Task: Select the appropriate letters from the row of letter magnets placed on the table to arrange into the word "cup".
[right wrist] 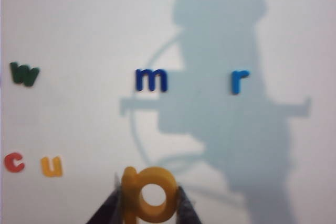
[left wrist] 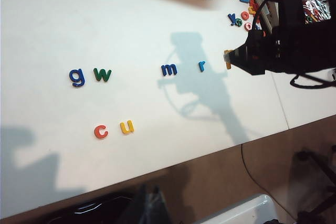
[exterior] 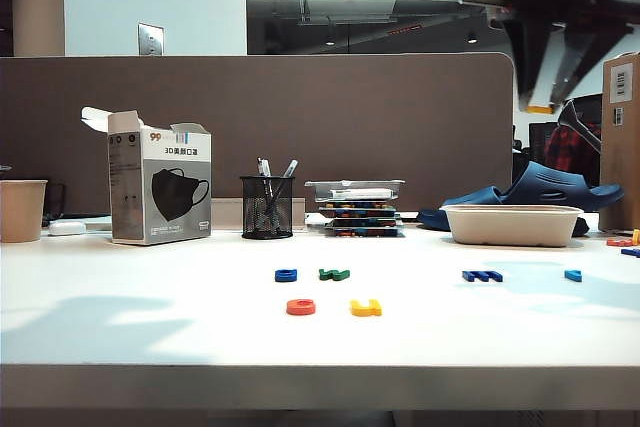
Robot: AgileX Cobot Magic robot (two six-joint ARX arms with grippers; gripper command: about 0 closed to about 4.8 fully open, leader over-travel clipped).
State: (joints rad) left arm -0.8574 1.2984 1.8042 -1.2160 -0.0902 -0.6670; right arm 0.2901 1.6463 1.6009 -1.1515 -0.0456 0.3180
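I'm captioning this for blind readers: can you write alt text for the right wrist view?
The right gripper holds a yellow p above the white table. Below lie a red-orange c beside a yellow u, and farther off a green w, blue m and r.

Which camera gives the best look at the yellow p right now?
The right wrist view: the yellow p fills the foreground, pinched between the right gripper jaws above the table. The left wrist view shows only a small yellowish speck at that gripper's tip. In the exterior view just a yellow sliver shows, high up.
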